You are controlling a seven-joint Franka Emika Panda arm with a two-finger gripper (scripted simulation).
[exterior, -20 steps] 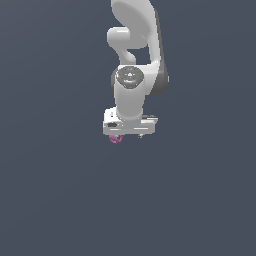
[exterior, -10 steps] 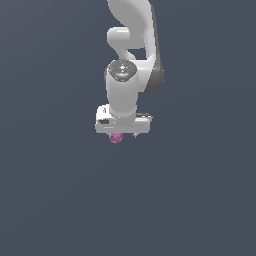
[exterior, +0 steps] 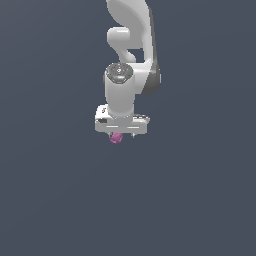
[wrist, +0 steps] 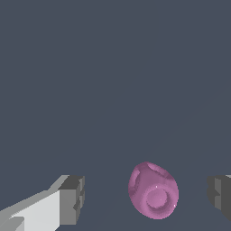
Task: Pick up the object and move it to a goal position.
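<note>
The object [wrist: 153,191] lies untouched between the released gripper's [wrist: 146,198] spread fingers [wrist: 72,200].

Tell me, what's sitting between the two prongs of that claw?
The pink ball lies between the claw fingers, with gaps on both sides, touching neither. The wrist view shows this.

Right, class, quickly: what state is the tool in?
Tool: open, holding nothing; the small magenta-pink lumpy ball sits between its fingers, touching neither.
</note>
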